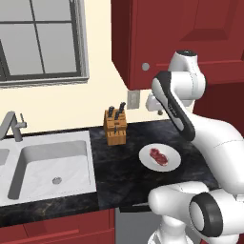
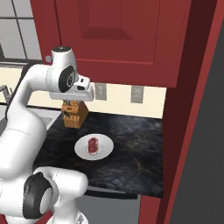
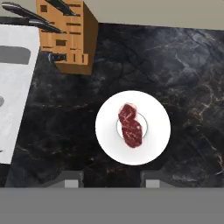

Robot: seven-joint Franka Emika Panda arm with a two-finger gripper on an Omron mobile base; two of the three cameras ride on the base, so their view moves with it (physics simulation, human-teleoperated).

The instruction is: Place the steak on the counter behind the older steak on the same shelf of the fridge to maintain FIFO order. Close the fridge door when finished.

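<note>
Gripper [image 3: 110, 180] jaws open, empty — above steak [image 3: 131, 125] on plate [image 3: 153, 144].

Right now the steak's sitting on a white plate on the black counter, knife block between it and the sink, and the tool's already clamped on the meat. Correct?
Not quite. The steak does lie on the white plate on the counter, with the knife block toward the sink. But the tool isn't on the meat: the hand view shows its tips hanging above the plate, holding nothing.
</note>
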